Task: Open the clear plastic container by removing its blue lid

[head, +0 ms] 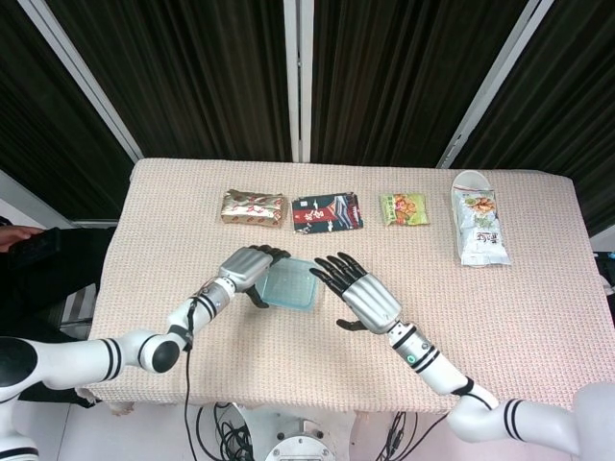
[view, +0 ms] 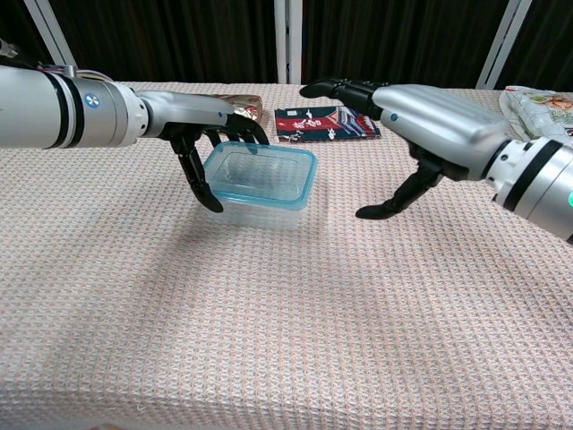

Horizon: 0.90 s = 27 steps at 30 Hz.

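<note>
The clear plastic container (head: 293,286) (view: 261,185) with its blue lid (view: 264,172) on sits mid-table. My left hand (head: 248,269) (view: 190,115) clasps its left end, with the thumb (view: 202,184) down the near-left wall and the fingers (view: 243,131) curled over the far rim. The container looks slightly tilted. My right hand (head: 357,290) (view: 428,115) hovers just right of the container with its fingers spread and holds nothing. Its fingertips (head: 322,269) come close to the container's right edge without clearly touching.
A row of snack packs lies along the far side: a gold pack (head: 254,206) (view: 243,101), a dark pack (head: 327,212) (view: 327,124), a green pack (head: 404,208) and a white bag (head: 479,227) (view: 537,103). The knitted cloth (head: 288,355) covers the table.
</note>
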### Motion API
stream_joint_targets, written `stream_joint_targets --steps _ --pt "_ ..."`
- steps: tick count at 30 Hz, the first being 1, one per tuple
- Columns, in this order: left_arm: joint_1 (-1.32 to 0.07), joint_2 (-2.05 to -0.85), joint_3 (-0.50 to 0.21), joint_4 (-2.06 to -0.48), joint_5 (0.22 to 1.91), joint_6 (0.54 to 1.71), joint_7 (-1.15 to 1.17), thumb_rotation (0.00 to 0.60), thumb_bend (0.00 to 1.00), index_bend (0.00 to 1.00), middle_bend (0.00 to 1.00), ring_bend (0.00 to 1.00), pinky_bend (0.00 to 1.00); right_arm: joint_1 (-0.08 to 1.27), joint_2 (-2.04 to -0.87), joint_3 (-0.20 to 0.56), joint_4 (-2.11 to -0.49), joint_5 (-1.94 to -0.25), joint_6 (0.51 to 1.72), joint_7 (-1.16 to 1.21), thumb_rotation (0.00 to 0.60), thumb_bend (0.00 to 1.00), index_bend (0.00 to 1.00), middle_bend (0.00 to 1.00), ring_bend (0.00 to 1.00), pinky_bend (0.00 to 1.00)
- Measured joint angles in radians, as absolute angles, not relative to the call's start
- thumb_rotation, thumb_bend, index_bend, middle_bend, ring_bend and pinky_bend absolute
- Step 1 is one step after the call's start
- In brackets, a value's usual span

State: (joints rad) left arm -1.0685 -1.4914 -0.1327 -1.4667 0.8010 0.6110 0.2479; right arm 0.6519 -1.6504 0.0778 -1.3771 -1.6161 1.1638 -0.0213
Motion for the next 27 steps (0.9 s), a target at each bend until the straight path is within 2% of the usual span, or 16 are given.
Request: stream_joint_targets --steps 11,17,27 --pt "-1.091 -1.502 -0.115 -1.48 0.785 0.629 0.265 0.6 0.0 0.19 0.24 0.11 0.19 0.682 -1.874 0.089 -1.122 -1.668 1.24 0.02 0.6 0.0 0.0 0.0 0.0 0.0" --pt "-1.099 -1.503 -0.111 -1.481 0.782 0.629 0.263 0.6 0.0 0.19 0.24 0.11 0.19 0.696 -1.93 0.089 -1.038 -1.681 1.263 0.053 0.6 0.0 0.0 0.0 0.0 0.0" --pt "-1.103 -1.5 -0.104 -1.482 0.783 0.631 0.255 0.6 0.0 0.19 0.24 0.11 0.19 0.719 -1.956 0.096 -0.995 -1.674 1.258 0.06 0.6 0.0 0.0 0.0 0.0 0.0"
